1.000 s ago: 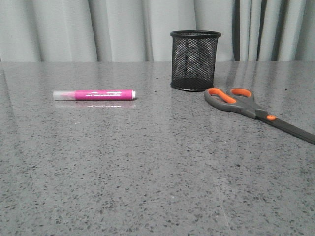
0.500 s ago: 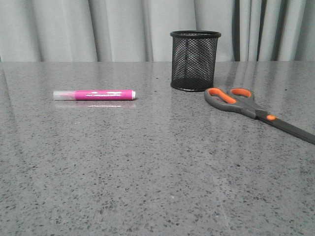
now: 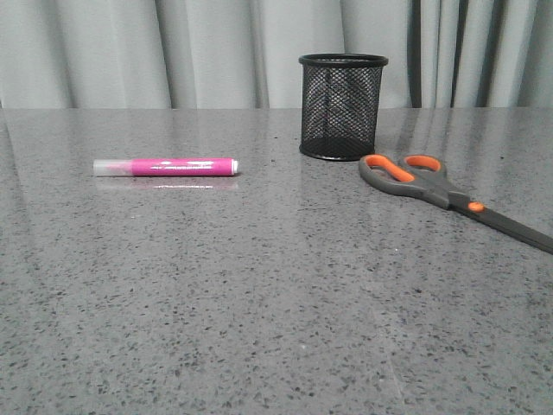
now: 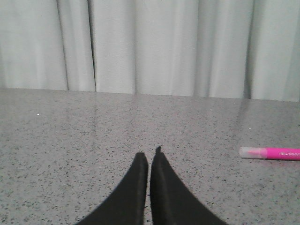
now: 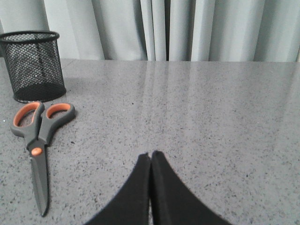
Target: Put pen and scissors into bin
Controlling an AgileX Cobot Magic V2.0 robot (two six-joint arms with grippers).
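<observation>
The magenta pen [image 3: 166, 166] lies flat on the grey table at the left, its whitish cap pointing left; it also shows in the left wrist view [image 4: 270, 153]. The black mesh bin [image 3: 343, 105] stands upright at the back centre, also in the right wrist view [image 5: 33, 65]. The scissors [image 3: 441, 194] lie closed just right of the bin, handles toward it, also in the right wrist view [image 5: 37, 140]. My left gripper [image 4: 149, 157] is shut and empty, well left of the pen. My right gripper [image 5: 150, 154] is shut and empty, right of the scissors. Neither gripper shows in the front view.
A pale grey curtain [image 3: 216, 52] hangs behind the table's far edge. The speckled grey tabletop [image 3: 276, 303] runs from the front edge to the curtain.
</observation>
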